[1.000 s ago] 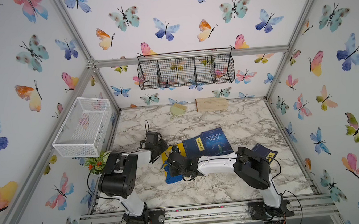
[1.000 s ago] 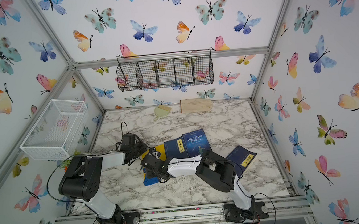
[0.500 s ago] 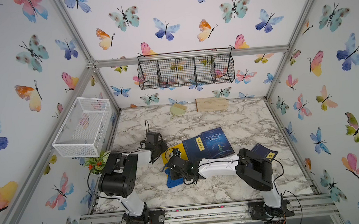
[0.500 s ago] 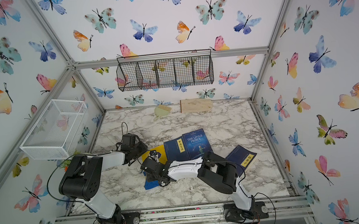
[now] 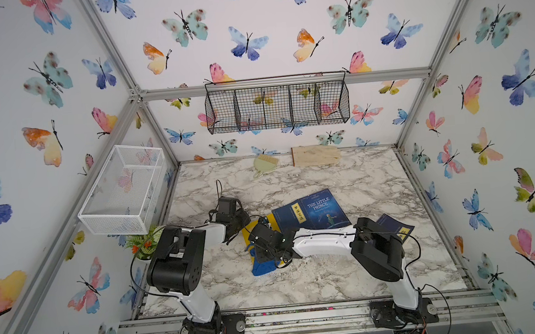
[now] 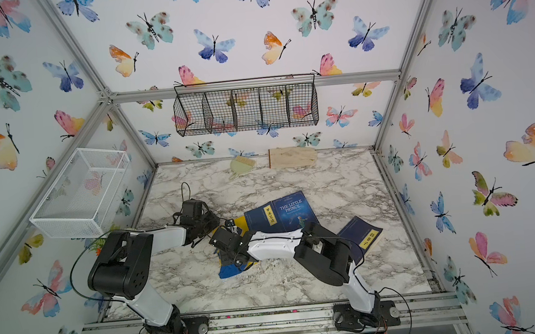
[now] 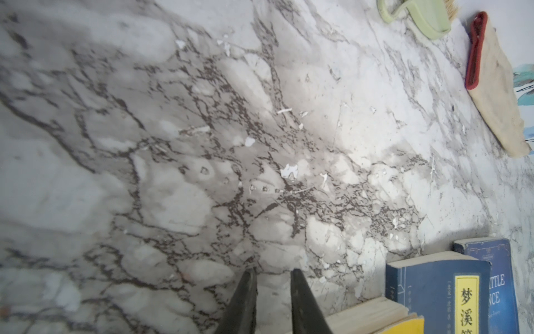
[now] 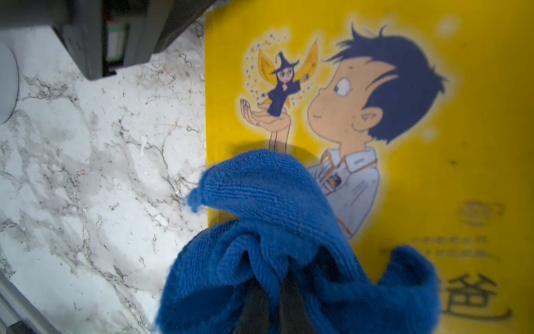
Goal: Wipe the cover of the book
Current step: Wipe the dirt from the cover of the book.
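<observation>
This is a robotics lab test cell, not a lived-in room. A frame of bare aluminium bars (image 5: 285, 83) boxes the space in, and its panels are papered with printed butterflies (image 5: 247, 45), a staged backdrop. The bench (image 5: 375, 179) has a marble-look surface that is chipped and scuffed. A left arm (image 5: 182, 262) and a right arm (image 5: 377, 250) are bolted to a slotted metal rail (image 5: 304, 318) along the front edge, cables trailing. Household props are set about: a black wire basket (image 5: 277, 106) on the back wall, a white mesh basket (image 5: 124, 189) at the side, books (image 5: 320, 209), a hand brush (image 5: 264, 164) and a small potted plant (image 5: 141, 244).
</observation>
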`<state>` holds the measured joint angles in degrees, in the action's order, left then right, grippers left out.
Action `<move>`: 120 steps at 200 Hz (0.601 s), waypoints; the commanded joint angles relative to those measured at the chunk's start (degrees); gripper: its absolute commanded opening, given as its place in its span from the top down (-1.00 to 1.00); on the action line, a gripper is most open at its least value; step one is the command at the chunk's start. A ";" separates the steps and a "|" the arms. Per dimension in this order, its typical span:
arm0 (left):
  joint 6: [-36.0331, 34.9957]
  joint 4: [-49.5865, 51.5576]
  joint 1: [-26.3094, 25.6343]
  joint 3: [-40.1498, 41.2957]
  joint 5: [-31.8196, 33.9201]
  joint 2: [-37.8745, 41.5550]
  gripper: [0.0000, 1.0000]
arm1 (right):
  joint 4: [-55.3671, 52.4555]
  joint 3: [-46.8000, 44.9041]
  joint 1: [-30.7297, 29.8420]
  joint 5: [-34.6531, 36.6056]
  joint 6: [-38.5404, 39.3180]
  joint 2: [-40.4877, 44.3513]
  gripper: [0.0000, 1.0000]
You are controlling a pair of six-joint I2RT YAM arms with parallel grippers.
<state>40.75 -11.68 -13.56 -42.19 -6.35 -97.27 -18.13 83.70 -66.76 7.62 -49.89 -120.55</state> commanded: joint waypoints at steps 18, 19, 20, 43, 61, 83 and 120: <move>0.11 4.88 -0.21 1.55 -0.99 -1.14 0.52 | -12.40 3.35 9.27 1.37 5.10 -12.60 0.98; 0.11 4.81 -0.21 1.57 -1.01 -1.11 0.52 | -12.51 3.64 9.45 1.32 5.22 -12.91 0.98; 0.12 4.82 -0.18 1.58 -0.98 -1.14 0.52 | -12.66 3.96 9.63 1.24 5.32 -13.20 0.98; 0.07 4.74 -0.15 1.50 -1.07 -1.36 0.52 | -15.90 9.79 11.30 1.56 6.50 -18.02 0.97; 0.05 4.74 -0.22 1.42 -1.10 -1.48 0.52 | -15.77 7.48 10.98 0.91 5.87 -16.56 0.98; 0.10 4.74 -0.15 1.42 -0.90 -1.51 0.52 | -12.59 -3.61 9.46 1.28 3.62 -8.49 0.98; -0.05 5.04 -0.15 0.97 -0.51 -1.99 0.52 | -9.88 -16.04 5.42 -1.37 -1.03 1.62 0.98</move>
<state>40.75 -11.68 -13.56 -42.19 -6.50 -97.30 -12.95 76.40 -58.50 7.92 -47.72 -116.66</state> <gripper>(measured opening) 0.240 0.074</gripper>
